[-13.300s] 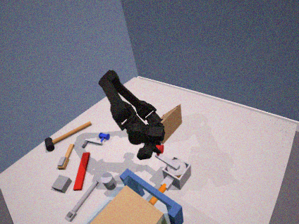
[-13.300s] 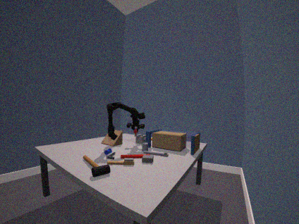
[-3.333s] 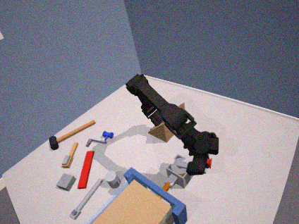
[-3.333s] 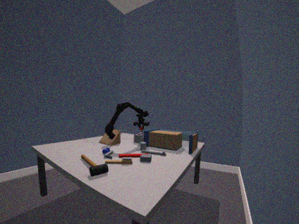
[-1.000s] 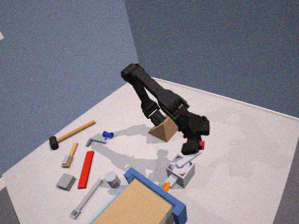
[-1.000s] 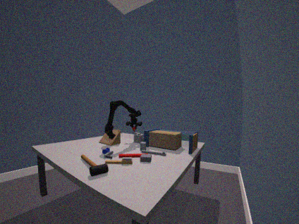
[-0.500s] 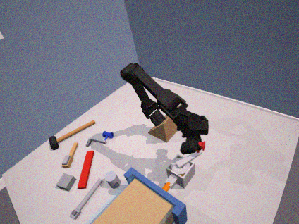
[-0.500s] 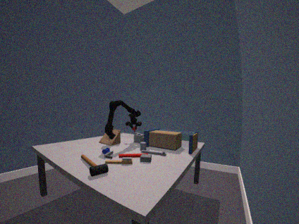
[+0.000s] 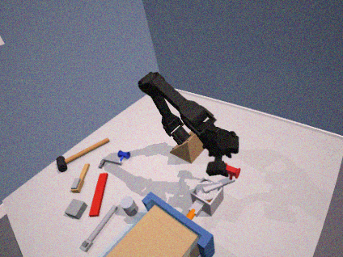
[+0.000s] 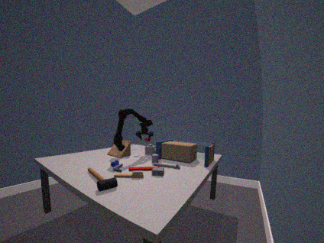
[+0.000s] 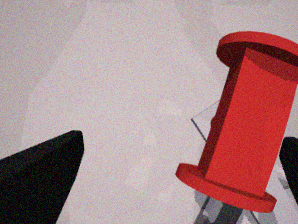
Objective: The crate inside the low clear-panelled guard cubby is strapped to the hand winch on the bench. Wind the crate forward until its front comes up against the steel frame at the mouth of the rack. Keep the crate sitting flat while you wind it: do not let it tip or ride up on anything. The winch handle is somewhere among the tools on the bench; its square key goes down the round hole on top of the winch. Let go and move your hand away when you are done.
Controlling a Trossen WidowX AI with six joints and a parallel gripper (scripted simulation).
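My gripper [image 9: 223,170] [image 10: 145,135] [image 11: 184,144] is open, its fingers wide on either side of the red knob [image 9: 233,171] [image 11: 248,123] of the winch handle, without clamping it. The handle's grey arm [image 9: 218,186] runs from the knob down onto the top of the white winch [image 9: 209,200] [image 10: 150,148]. An orange strap [image 9: 191,212] leads from the winch to the tan crate [image 9: 155,236] [image 10: 179,151]. The crate lies flat, its front close behind the blue frame [image 9: 178,215] [image 10: 209,153]. The clear guard panels are hard to make out.
Loose tools lie left of the winch: a hammer [image 9: 82,153], a blue-handled tool [image 9: 123,153], a brush [image 9: 80,178], a red bar [image 9: 99,194], a grey block [image 9: 75,208], a grey cylinder [image 9: 129,205] and a long grey bar [image 9: 99,228]. The arm stands on a tan wedge [image 9: 188,149].
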